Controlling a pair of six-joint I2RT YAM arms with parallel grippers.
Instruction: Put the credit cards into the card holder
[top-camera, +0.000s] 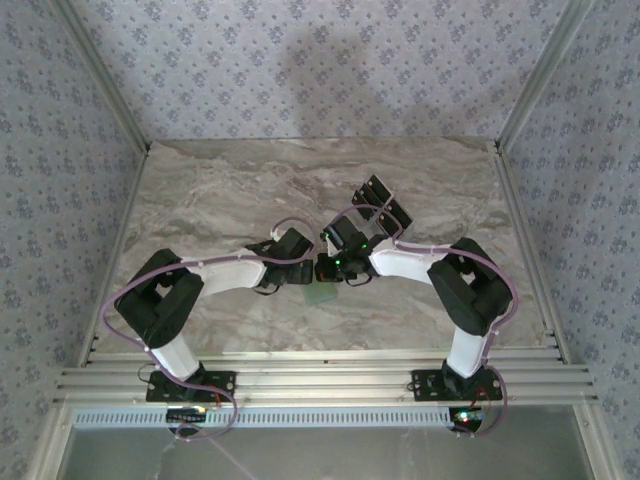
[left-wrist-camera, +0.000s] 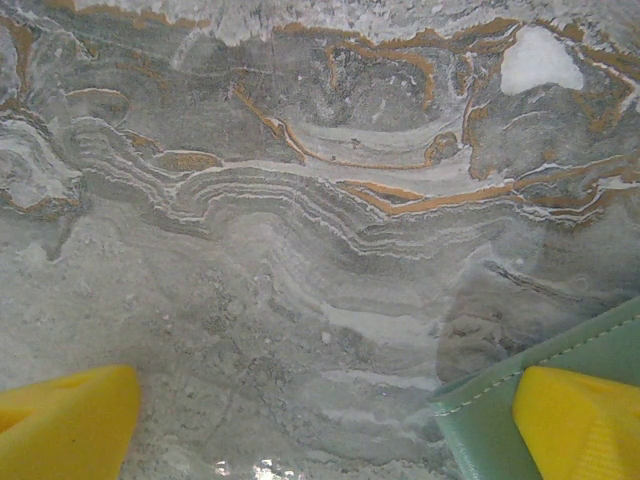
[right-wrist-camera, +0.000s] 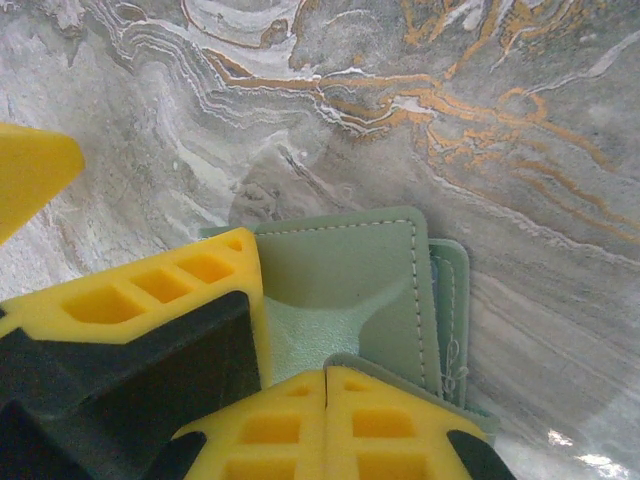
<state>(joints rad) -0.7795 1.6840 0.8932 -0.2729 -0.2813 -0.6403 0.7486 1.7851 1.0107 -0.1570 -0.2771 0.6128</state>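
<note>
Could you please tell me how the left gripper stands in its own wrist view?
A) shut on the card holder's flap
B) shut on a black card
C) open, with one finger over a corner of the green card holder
C: the left gripper has its yellow fingers far apart over bare table, and one of them overlaps the corner of the card holder.
</note>
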